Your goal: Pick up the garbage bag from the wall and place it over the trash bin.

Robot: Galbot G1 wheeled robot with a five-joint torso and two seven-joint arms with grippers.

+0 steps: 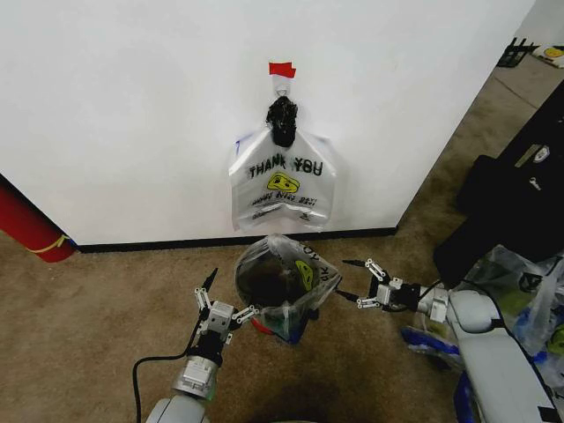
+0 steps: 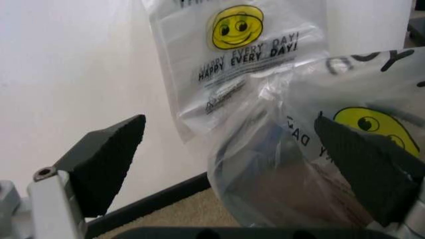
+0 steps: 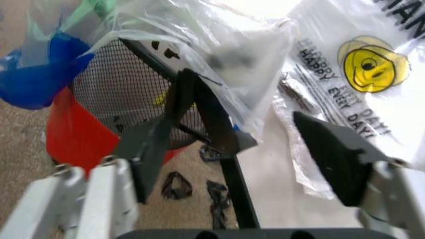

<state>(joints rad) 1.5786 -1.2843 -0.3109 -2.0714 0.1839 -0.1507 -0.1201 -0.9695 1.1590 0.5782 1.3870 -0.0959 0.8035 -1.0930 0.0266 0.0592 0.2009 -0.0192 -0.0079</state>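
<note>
L gripper (image 1: 222, 310) sits at the bin's left rim, fingers spread, nothing between them. R gripper (image 1: 364, 284) at the bin's right side, partly open and closing, empty. Trash bin (image 1: 273, 284) is between them, just in front of the wall, black mesh w/ red base, and a clear smiley-print bag (image 1: 304, 275) already drapes over its mouth.

Target = garbage bag (image 1: 284, 181) draped over the bin; another, "THANK YOU" print, is hanging on the wall (image 1: 132, 115) above the bin, under a black knotted bundle (image 1: 282, 121) and red tape strip (image 1: 282, 69). Bottom hem hangs near the bin top; can't tell if touching.

My read: step in hand = grip the draped bag's right edge to fit it over the bin, under way. To do it well:
- stay at the bin, film on the rim may snag my fingers
- pinch the loose right edge of the bag on the bin; thin film will slip/stretch
- close on one gathered fold, pull out+down over the bin's rim
- keep other arm by the rim, ready to spread the mouth

Risk: dragging the bin along.
</note>
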